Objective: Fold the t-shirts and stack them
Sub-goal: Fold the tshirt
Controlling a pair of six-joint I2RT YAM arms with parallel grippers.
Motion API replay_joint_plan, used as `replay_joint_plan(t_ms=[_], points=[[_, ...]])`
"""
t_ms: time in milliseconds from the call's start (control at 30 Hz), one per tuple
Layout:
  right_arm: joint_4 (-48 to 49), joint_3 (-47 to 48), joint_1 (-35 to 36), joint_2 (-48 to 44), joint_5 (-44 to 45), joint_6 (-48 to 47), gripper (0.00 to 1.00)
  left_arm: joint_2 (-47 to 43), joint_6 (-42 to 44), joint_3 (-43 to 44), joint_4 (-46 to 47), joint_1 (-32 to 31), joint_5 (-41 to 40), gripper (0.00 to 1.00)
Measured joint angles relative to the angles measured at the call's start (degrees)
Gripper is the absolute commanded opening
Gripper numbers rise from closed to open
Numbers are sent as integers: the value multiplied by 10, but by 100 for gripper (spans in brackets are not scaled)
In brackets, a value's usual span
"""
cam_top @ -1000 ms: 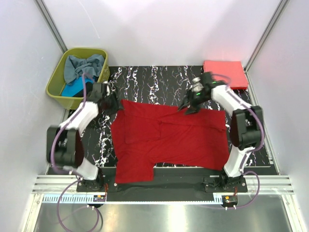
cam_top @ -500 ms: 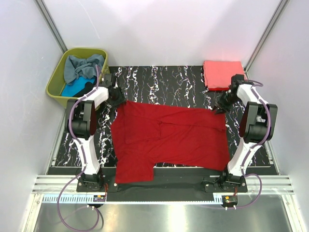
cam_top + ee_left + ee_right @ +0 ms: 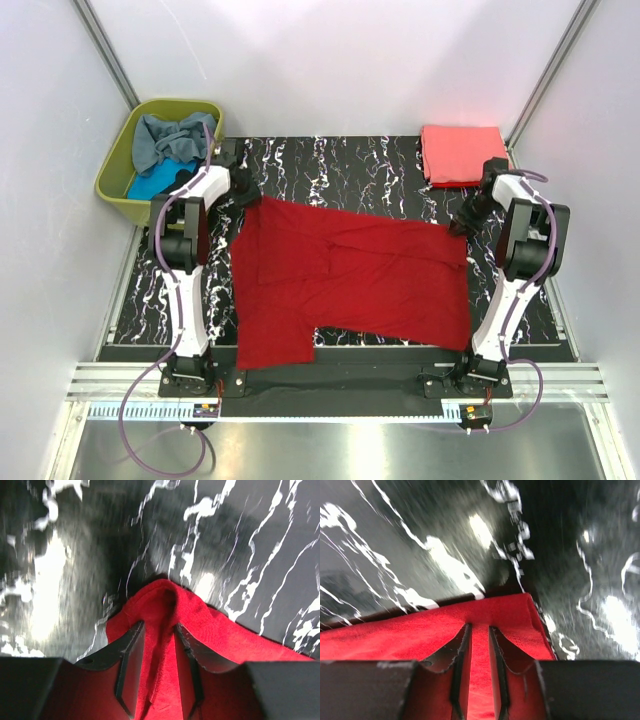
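Black marbled table, seen from above. We find the dark red t-shirt spread flat across its middle, one sleeve reaching toward the near edge. At its two far corners, the left gripper and right gripper each pinch a fold of red cloth. Farther back lie the folded coral-pink t-shirt, right, and the olive basket, left. Risk, in our judgement: a shallow pinch may let one corner slip, skewing the fold.
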Motion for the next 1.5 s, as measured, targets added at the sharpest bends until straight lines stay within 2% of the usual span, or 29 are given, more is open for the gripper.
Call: replay_joint_plan(t_ms=[200,300,433,467,567,767,967,1100,1200,1333,1500], points=[[0,46,-1,30,1,8,31,47,6,77,-21,8,2,34],[-1,71,-1,45,-5,9,36,66,19,112,-30,10,2,38],[-6,94,-1,55,-6,9,44,67,38,134,-39,10,-3,47],[-9,97,-2,55,-3,9,50,63,42,134,-38,9,-5,52],[-26,104,-3,52,9,7,60,29,47,121,-46,5,-12,58],[-71,89,-5,-15,27,2,65,-177,23,-26,-51,-29,-43,57],[-94,-8,-2,-188,10,-12,63,-486,-31,-308,-35,-97,-47,53],[-106,-77,36,-263,-7,-20,63,-631,-63,-497,-66,-98,-36,53],[-108,-130,108,-290,-24,-9,63,-693,-83,-579,-111,-96,-24,53],[-87,-214,214,-333,-58,40,63,-720,-123,-622,-146,-96,-20,50],[-73,-276,236,-396,-82,94,64,-719,-187,-640,-158,-96,-24,46]])
